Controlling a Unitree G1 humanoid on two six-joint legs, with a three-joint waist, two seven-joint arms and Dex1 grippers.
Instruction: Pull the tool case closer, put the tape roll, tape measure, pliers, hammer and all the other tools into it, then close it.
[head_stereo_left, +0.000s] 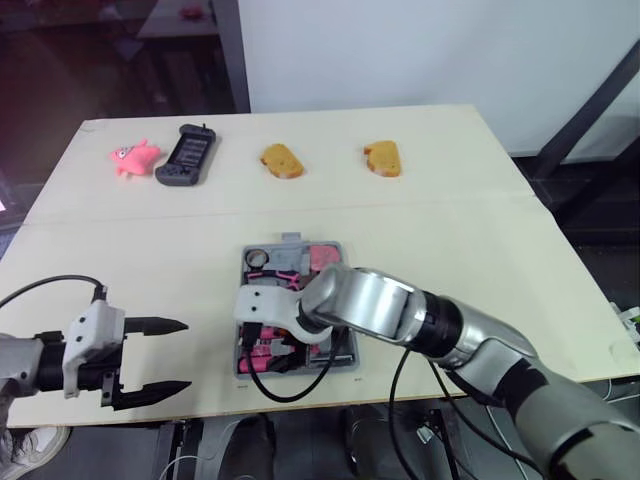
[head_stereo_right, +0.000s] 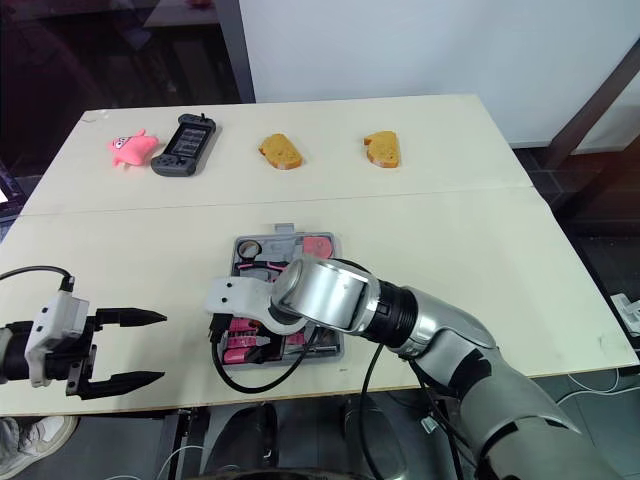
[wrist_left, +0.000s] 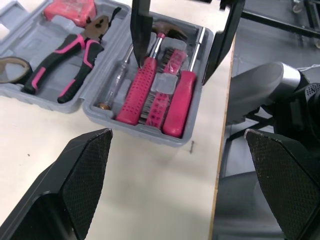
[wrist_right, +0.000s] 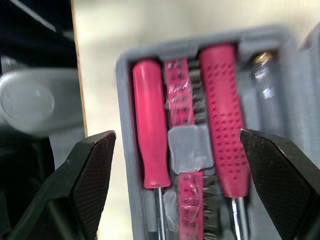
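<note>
Directly beneath the unclenched right gripper (wrist_right: 177, 135) lay the open tool case (head_stereo_left: 292, 240); the left gripper (head_stereo_left: 185, 355), also unclenched, stood well apart.

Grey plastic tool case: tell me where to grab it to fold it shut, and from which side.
Take the grey plastic tool case by its front rim, nearest the table edge, coming from the robot's side. It lies open flat, halves joined across the middle, so that rim probably gives most leverage. The right gripper hangs open above that half.
</note>
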